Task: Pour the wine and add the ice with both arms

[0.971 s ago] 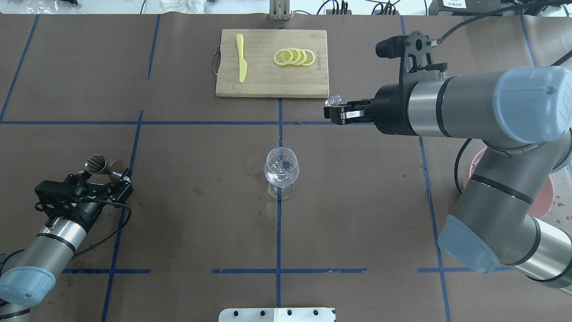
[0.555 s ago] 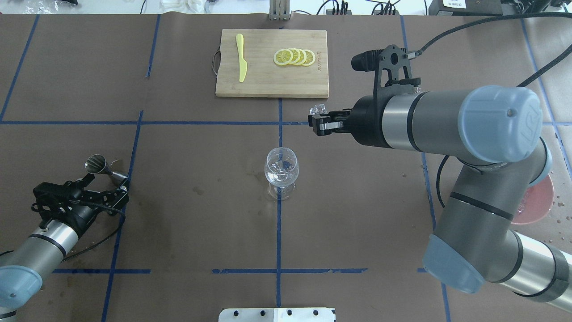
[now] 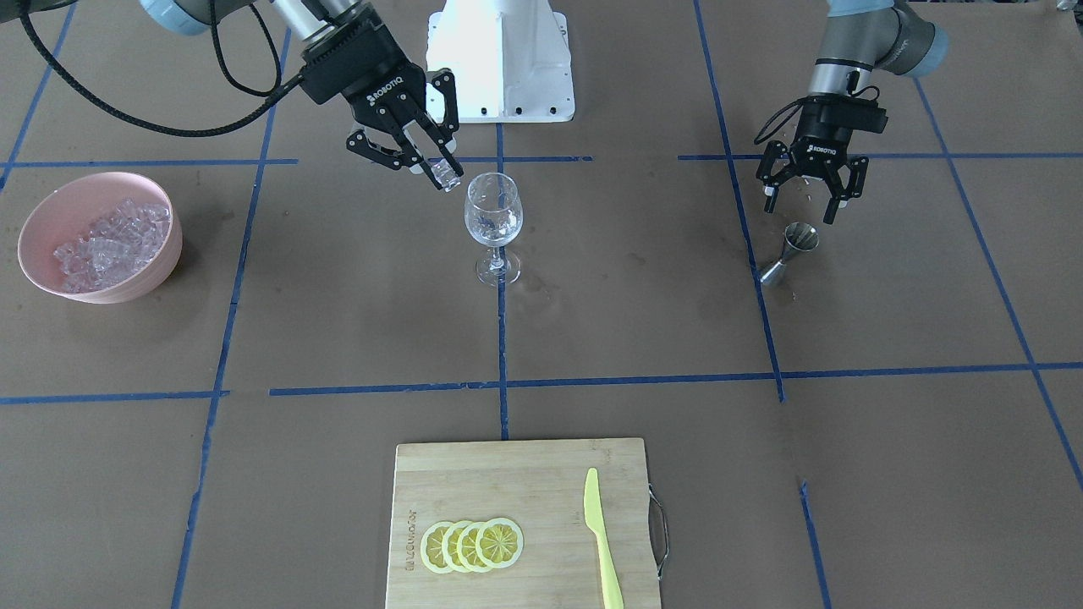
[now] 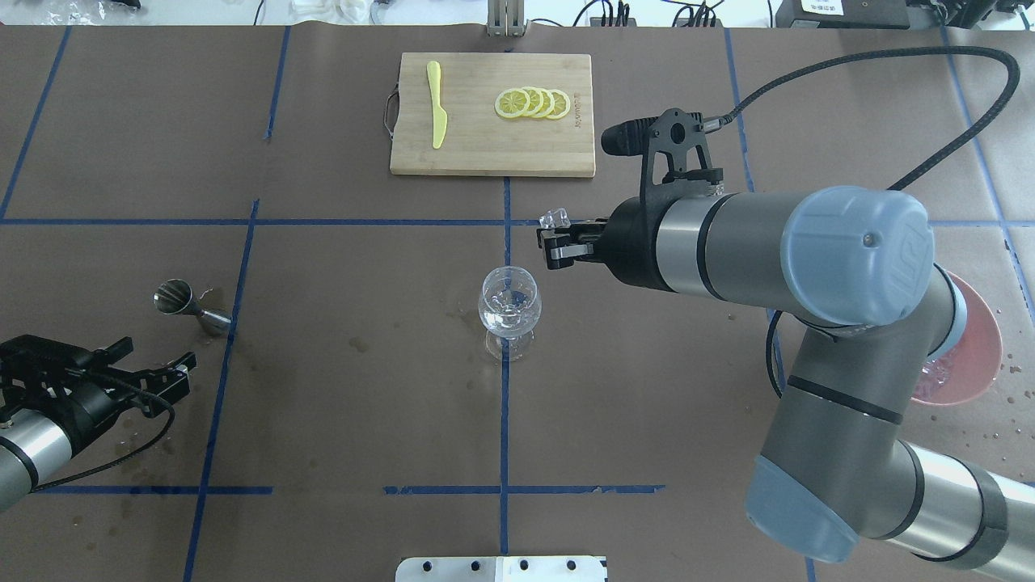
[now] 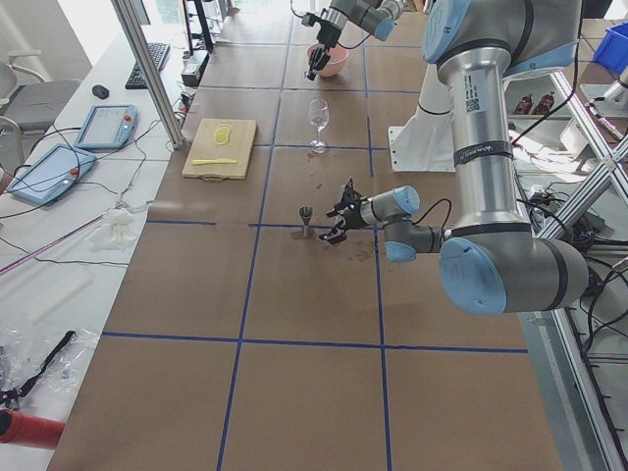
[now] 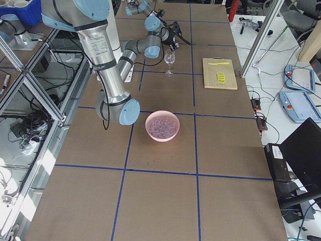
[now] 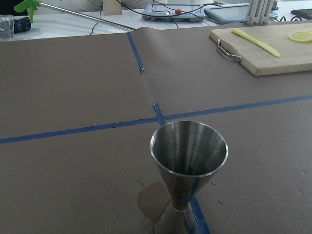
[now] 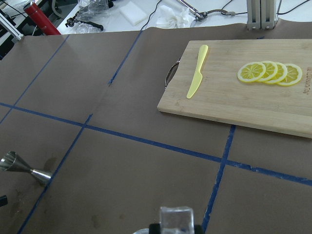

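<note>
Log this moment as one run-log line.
right gripper: shut on ice cube, beside wine glass rim, not yet over it | left gripper: open, empty, apart from jigger | jigger: upright

Glass [image 3: 493, 222] stands alone at centre — jigger [image 3: 788, 251], bowl [image 3: 127, 283], cutting board [image 3: 541, 482] well apart.

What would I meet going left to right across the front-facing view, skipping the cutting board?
Pink bowl of ice → right pincer holding an ice cube → wine glass → metal measuring cup.
</note>
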You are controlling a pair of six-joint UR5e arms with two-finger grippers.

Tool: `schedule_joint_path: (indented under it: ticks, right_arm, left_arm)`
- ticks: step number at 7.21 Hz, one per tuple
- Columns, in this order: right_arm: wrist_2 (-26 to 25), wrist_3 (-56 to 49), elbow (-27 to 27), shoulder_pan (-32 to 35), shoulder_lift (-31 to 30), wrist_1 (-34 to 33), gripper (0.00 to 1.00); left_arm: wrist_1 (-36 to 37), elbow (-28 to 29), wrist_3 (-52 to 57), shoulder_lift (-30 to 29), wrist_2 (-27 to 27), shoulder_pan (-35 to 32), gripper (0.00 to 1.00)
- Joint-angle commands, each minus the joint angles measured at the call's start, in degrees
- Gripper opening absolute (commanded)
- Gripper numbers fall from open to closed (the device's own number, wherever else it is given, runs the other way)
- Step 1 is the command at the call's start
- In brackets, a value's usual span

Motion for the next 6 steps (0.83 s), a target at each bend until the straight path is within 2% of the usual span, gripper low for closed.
schedule_joint_path:
  ticks: [1, 3, 6]
  right_arm:
    - [-2.0, -0.2, 0.0, -2.2, 2.0, -4.7, 0.00]
    - [-6.0, -0.2, 0.1, -6.8, 3.0, -7.9, 0.00]
    - [-6.4, -0.2, -0.4, -8.5, 3.2, -8.5, 0.00]
  left_arm:
    - [1.4, -3.1, -3.8, 2.2, -6.7, 0.2, 1.00]
    - [1.6, -7.0, -4.0, 4.3, -10.4, 0.1, 1.00]
    - [7.7, -13.6, -5.5, 5.5, -14.1, 0.0, 1.00]
